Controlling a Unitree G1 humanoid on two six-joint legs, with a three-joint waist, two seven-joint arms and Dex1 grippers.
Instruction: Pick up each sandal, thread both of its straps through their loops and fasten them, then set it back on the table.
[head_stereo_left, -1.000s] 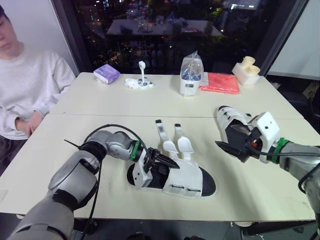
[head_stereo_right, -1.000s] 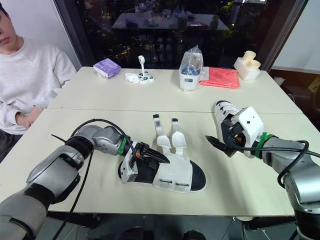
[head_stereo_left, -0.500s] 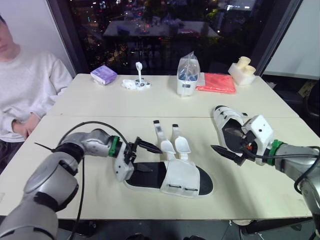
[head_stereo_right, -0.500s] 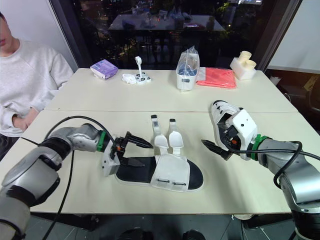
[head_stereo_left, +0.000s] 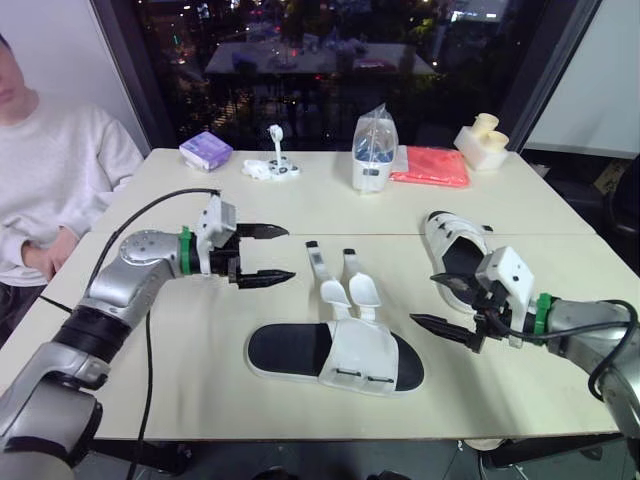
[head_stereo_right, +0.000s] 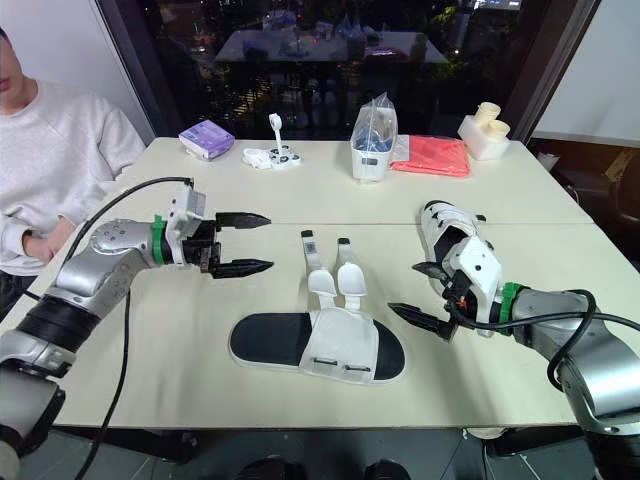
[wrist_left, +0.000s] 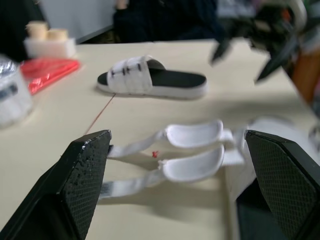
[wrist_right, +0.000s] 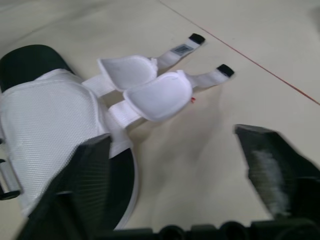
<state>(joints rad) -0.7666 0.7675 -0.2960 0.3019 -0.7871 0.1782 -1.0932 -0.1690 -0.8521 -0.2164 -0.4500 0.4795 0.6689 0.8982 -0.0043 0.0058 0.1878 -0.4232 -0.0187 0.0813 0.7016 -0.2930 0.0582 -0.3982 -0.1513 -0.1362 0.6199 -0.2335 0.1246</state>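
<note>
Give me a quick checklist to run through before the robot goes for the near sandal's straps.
1. Left gripper open and empty: ok.
2. Right gripper open and empty: ok.
3. Near sandal flat on the table, sole down: ok.
4. Its straps threaded and fastened: not ok; both lie loose on the table, pointing away from the robot.
5. Nothing lying on the straps: ok; they sit between the two grippers.
6. Far sandal clear of the near one: ok.
</note>
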